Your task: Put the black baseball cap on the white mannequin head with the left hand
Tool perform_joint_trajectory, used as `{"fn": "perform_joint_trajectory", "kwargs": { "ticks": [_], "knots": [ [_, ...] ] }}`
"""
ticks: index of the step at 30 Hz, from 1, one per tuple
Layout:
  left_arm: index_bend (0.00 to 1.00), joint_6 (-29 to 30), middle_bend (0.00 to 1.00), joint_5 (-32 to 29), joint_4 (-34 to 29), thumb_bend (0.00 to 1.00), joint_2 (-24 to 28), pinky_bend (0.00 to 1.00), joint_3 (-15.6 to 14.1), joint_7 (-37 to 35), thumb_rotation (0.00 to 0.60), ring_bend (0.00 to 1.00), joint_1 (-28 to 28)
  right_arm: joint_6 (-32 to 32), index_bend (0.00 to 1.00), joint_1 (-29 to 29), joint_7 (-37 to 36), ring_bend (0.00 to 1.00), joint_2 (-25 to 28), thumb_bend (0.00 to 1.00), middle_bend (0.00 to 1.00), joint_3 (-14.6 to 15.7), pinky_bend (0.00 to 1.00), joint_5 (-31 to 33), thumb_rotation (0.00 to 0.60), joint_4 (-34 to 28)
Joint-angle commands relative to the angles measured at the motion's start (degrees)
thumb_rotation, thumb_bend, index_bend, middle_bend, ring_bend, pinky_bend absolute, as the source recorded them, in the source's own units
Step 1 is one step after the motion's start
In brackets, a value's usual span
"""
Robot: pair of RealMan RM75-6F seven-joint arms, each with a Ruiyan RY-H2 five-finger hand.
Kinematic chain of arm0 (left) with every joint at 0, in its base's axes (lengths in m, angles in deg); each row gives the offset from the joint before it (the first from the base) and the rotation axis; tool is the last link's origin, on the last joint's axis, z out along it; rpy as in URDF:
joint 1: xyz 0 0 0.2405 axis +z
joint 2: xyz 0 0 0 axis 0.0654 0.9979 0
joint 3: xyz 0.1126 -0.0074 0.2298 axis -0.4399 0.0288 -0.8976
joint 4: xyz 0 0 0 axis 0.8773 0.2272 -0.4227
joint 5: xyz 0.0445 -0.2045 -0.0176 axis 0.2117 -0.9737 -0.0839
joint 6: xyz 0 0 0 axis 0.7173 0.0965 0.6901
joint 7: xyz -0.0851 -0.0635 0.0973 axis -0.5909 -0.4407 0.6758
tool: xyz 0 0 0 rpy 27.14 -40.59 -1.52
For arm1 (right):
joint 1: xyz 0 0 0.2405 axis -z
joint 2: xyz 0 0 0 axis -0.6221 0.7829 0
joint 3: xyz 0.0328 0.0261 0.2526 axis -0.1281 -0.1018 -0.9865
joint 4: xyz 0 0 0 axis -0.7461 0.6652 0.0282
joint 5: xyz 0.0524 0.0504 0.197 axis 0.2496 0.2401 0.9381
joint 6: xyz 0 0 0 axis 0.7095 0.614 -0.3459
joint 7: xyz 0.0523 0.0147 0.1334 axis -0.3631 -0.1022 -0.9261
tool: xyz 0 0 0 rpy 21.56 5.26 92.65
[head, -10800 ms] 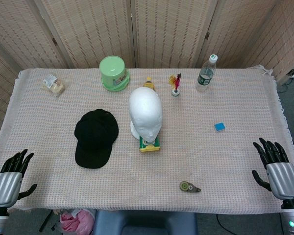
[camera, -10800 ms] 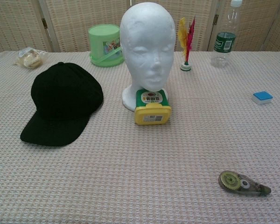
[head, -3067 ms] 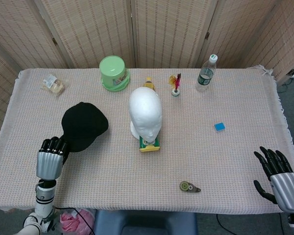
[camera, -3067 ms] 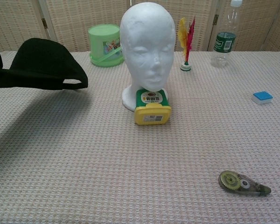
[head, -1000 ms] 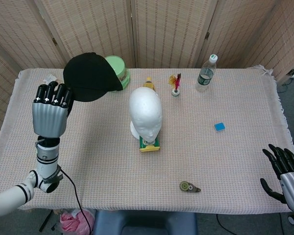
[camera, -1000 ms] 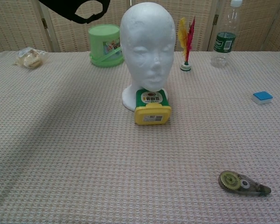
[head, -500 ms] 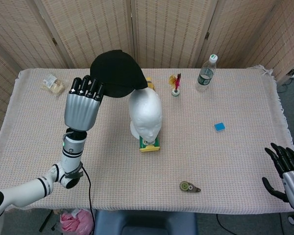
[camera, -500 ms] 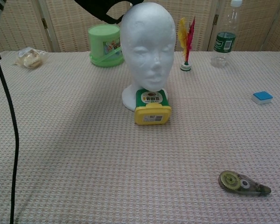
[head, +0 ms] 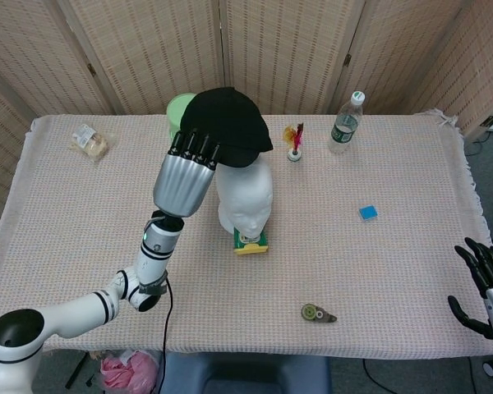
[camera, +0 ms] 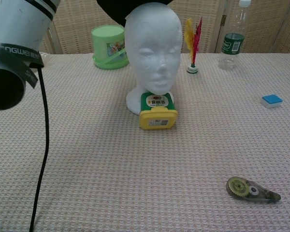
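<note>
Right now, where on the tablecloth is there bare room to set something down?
Free: the near-left stretch in front of the left hand, and the wide patch between the small blue block and the white foam mannequin head. Crowded: the back edge, with the green plastic tub, feathered shuttlecock and clear water bottle.

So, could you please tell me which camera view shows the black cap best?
The head view: the black cap shows whole, held by the left hand over the mannequin head. The chest view catches only its lower edge at the frame top.
</note>
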Motion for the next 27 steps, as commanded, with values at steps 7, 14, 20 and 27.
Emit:
{"fn": "perform_joint_trajectory", "kwargs": {
  "ticks": [7,14,20,27],
  "knots": [
    [0.57,-2.6,0.61,-1.1,9.1,0.46,-4.4,0.56,0.4,-4.6,0.6,0.46,-5.3,0.3,0.0,-0.1,-1.2,0.0,0.3,0.33,0.0,-0.4,0.0,1.0,0.6,0.4],
    [0.57,-1.6,0.61,-1.1,8.6,0.46,-4.7,0.56,-0.4,-3.7,0.6,0.46,-5.7,1.6,0.0,-0.8,-1.9,0.0,0.6,0.33,0.0,-0.3,0.0,1.0,0.6,0.5],
    [0.57,-0.2,0.61,-1.2,4.6,0.46,-4.2,0.56,-2.1,0.1,0.6,0.46,-3.9,0.8,0.0,-0.5,-2.6,0.0,0.8,0.33,0.0,0.0,0.0,0.0,0.6,0.8],
    [0.58,2.5,0.61,-0.1,-3.8,0.46,-2.8,0.56,-4.4,6.6,0.6,0.46,-0.7,-0.8,0.0,0.2,-2.7,0.0,0.8,0.33,0.0,0.6,0.0,-1.6,0.6,1.2]
  ]
}}
